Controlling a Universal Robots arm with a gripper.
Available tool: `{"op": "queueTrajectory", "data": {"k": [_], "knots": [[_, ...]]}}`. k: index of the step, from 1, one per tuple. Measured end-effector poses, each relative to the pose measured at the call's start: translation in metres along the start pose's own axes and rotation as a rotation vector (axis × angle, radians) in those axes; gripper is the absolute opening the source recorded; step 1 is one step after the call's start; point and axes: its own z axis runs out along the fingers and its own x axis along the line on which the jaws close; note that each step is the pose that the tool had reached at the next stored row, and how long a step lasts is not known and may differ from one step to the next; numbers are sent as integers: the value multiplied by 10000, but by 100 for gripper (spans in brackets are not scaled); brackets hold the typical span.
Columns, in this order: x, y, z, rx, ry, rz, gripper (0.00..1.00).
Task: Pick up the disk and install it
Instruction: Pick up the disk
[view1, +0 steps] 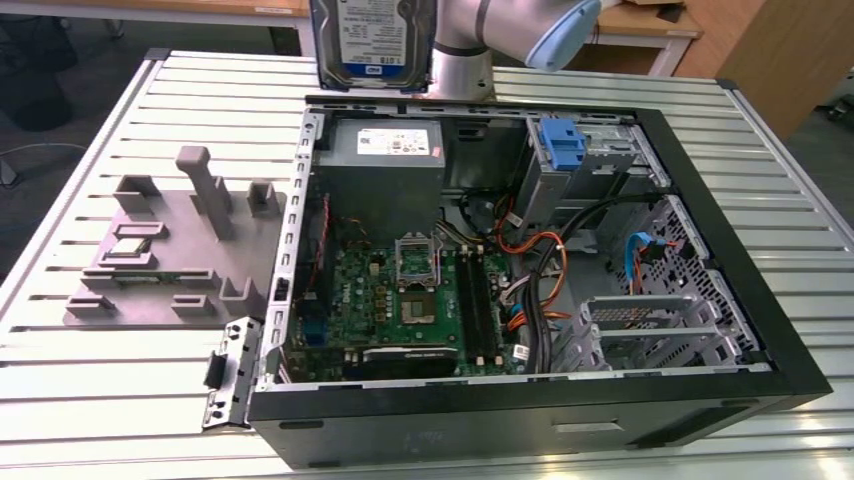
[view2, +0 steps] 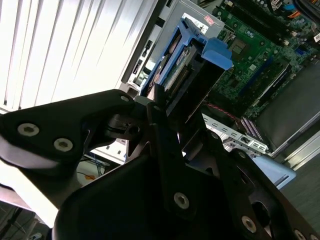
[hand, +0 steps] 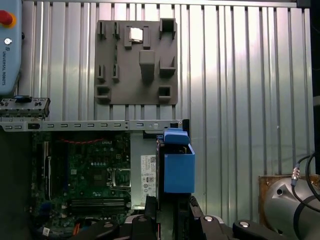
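The black gripper (view2: 172, 107) grips the disk (view1: 374, 40), a flat silver hard drive in a blue plastic carrier, above the open black computer case (view1: 534, 410). Installing it cleanly probably means keeping it square to the metal drive cage (view1: 627, 150).

Slatted metal table (view1: 120, 400), open black computer case (view1: 534, 425) on it, grey fixture plate (view1: 160, 272) alongside

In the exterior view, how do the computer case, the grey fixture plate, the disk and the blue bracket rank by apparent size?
Largest to smallest:
1. computer case
2. grey fixture plate
3. disk, cut off by the picture's upper edge and held in the air, so less sure
4. blue bracket
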Motion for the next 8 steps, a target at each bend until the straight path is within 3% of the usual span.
{"op": "queueTrajectory", "data": {"k": [8], "knots": [[120, -68, 0, 0, 0, 3, 35]]}}
